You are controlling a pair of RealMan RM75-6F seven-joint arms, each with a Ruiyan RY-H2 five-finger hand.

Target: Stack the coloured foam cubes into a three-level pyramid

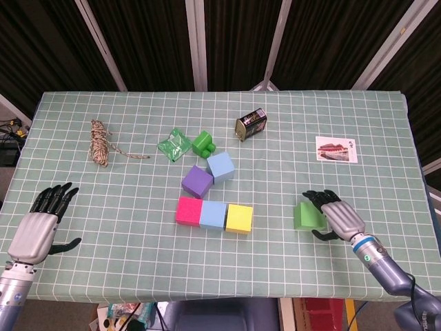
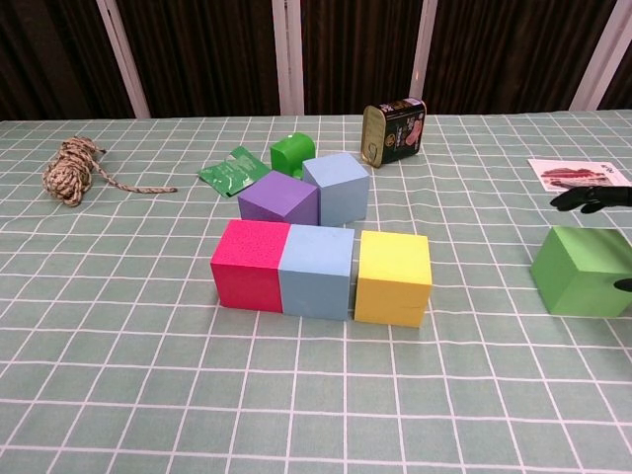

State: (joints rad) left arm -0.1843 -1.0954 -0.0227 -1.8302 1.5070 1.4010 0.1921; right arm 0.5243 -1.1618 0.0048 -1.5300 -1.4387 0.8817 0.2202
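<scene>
Here the right hand has its open fingers by the green cube at 3 o'clock of the pink-blue-yellow base row; it should squeeze gently and lift straight, left hand lying spread

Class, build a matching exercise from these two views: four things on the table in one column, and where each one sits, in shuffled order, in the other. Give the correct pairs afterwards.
Column 1
1. yellow cube
2. green cube
3. rope coil
4. tin can

Column 2
A. far left of the table, apart from the cubes
B. right end of the three-cube row
C. at the right hand
D. lying on its side behind the light blue cube

Pairs: 1-B, 2-C, 3-A, 4-D
</scene>
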